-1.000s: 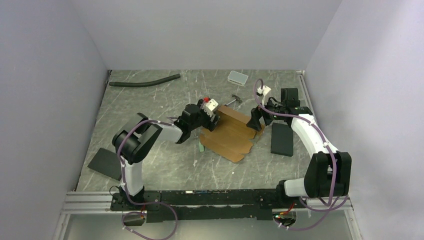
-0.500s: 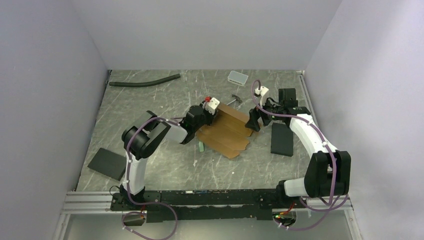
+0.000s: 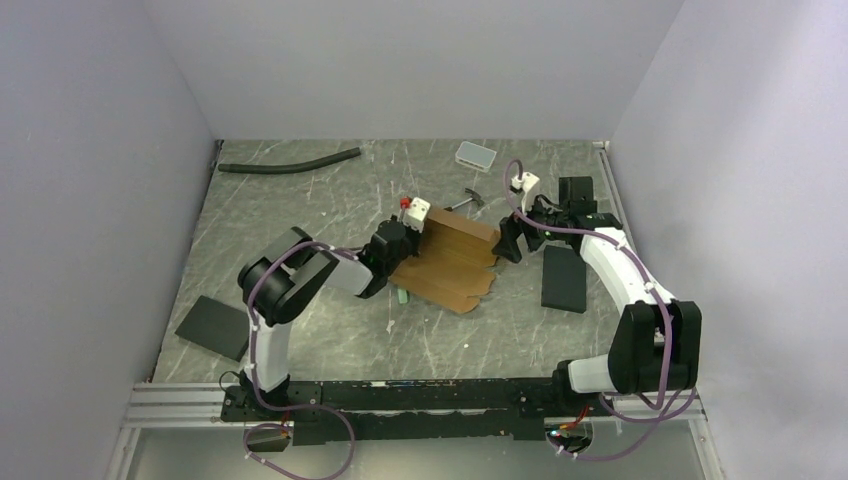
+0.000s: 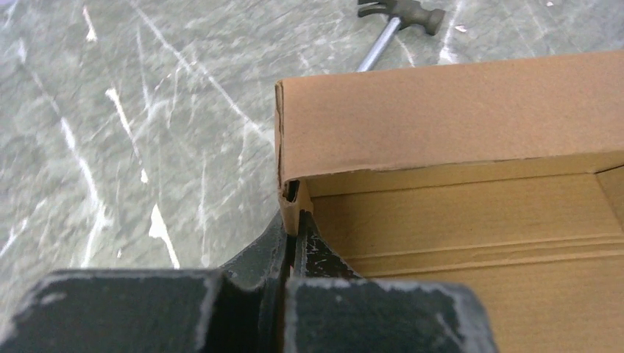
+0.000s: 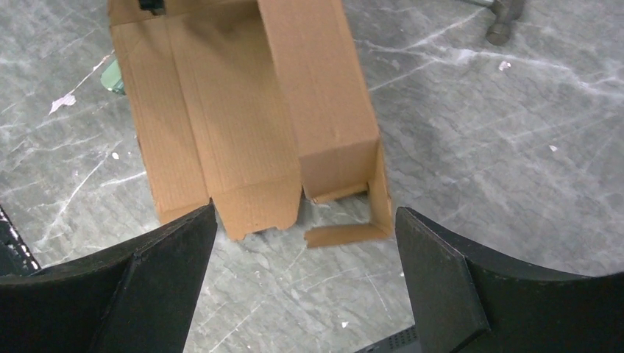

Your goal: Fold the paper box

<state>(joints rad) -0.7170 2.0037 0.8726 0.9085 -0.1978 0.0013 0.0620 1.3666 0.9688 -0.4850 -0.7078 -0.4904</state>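
A: What lies on the counter (image 3: 330,200)?
B: The paper box (image 3: 450,265), middle of the frame, its far panel raised.
A: And who holds it?
B: The left end effector (image 4: 294,220) pinches its left corner; the right end effector (image 5: 305,213), spread wide, hangs near its right end.

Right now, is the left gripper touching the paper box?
Touching. The left wrist view shows the left gripper shut on a corner flap of the paper box, with no gap visible.
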